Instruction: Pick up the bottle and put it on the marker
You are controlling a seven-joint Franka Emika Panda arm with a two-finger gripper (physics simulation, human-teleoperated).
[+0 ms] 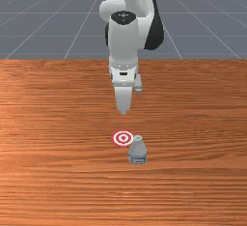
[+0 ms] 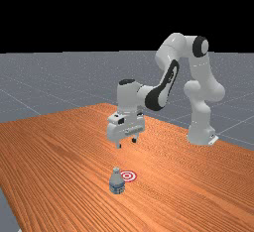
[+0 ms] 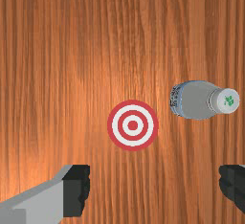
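The white-and-grey, hard-shelled gripper (image 2: 126, 143) hangs released, its 2 black-tipped fingers (image 3: 76, 189) spread with nothing between; to grasp well, it should centre over the grey, blue-labelled, plastic-looking bottle (image 2: 117, 182), then descend straight before closing, lest a fingertip topple it. The bottle stands upright on the orange-brown wooden table (image 1: 58, 172), just beside the flat, round, red-and-white marker (image 3: 133, 125). I count 1 gripper, 1 bottle, 1 marker, 1 table.

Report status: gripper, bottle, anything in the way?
Gripper open, holding nothing. Bottle upright beside the marker, not on it. No obstacle seen between gripper and bottle.
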